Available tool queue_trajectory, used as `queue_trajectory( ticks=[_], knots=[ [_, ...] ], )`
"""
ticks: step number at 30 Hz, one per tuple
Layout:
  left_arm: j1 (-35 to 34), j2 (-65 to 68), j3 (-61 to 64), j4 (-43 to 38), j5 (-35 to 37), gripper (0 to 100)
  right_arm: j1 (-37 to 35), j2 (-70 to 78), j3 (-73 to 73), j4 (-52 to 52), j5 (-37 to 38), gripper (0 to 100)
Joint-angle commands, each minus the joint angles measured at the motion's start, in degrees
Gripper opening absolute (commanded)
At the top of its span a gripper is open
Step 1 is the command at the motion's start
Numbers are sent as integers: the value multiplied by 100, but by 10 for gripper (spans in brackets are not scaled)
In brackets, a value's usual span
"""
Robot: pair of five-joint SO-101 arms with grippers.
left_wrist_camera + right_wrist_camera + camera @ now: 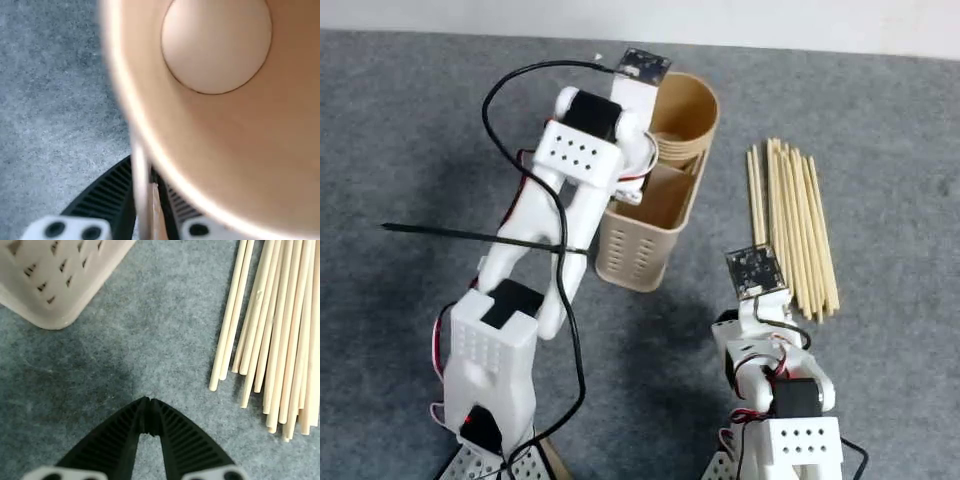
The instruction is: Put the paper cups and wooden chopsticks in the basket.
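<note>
Over the basket (638,250), our left claw (143,205) pinches its rim beside the paper cups (225,130) standing in its far compartment. Our right claw (149,416), pressed together and empty, hangs above the counter (125,355) near the wooden chopsticks (280,325).

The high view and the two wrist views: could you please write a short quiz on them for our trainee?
1. Where do the wooden chopsticks lie relative to the basket?
2. The left gripper holds: A) the basket by its rim B) a chopstick C) nothing.
3. True or false: the right gripper is shut and empty.
Key: 1 outside it, on the grey mat beside it; 2 A; 3 true.
</note>
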Motion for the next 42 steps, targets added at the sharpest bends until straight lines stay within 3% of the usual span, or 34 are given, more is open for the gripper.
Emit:
queue_trajectory(
  ticks=[1, 9, 18, 31, 38, 42],
  knots=[
    [207, -31, -48, 9, 88, 4, 31, -40, -22, -110, 26, 6],
    [277, -31, -66, 9, 1029, 4, 31, -40, -22, -110, 26, 6],
    [418, -40, -66, -519, 1785, 4, 31, -40, -22, -119, 26, 6],
    [585, -48, -66, -527, 2013, 9, 31, -40, -22, -119, 26, 6],
    [602, -251, -567, -237, 2013, 239, 31, -40, -22, -119, 26, 6],
    [567, -435, -1147, -229, 1996, 236, 31, -40, -22, -119, 26, 6]
  ],
)
